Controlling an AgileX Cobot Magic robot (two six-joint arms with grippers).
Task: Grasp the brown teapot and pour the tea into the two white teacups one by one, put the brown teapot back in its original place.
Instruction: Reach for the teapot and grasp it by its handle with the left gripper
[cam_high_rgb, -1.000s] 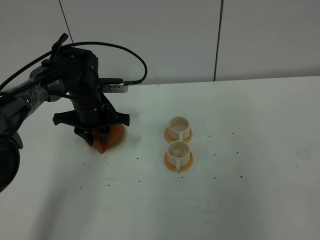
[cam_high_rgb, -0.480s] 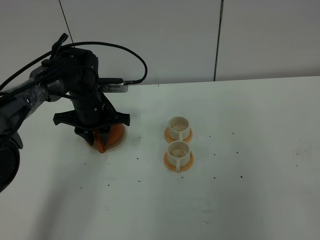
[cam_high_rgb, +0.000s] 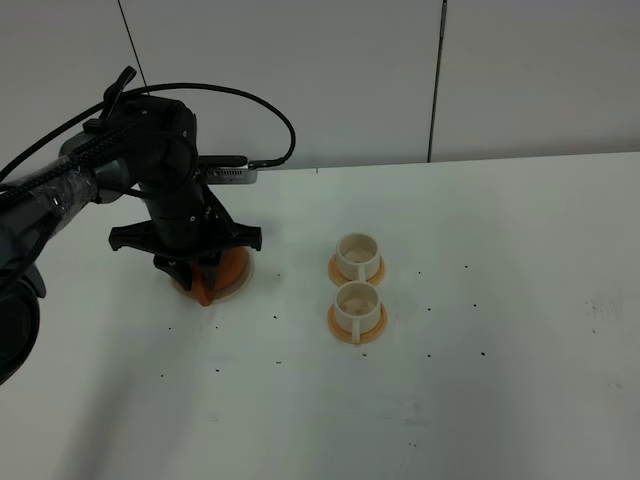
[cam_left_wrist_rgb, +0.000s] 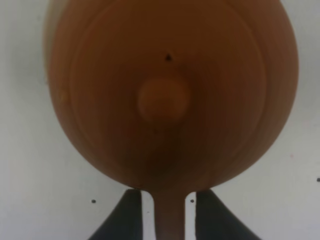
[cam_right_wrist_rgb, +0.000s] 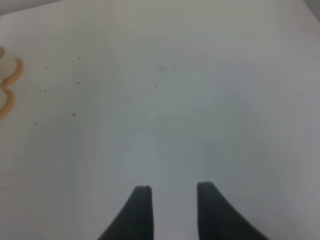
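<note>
Terracotta clay teapot (cam_high_rgb: 228, 268), round and squat, sits at left on its flat cream disc (cam_high_rgb: 245, 281); we judge it stiff, weighty, breakable, best taken by the loop handle (cam_left_wrist_rgb: 169, 216), which the left gripper (cam_left_wrist_rgb: 168, 195) straddles, jaws parted, not touching; the right gripper (cam_right_wrist_rgb: 170, 192) hangs spread, empty.
</note>
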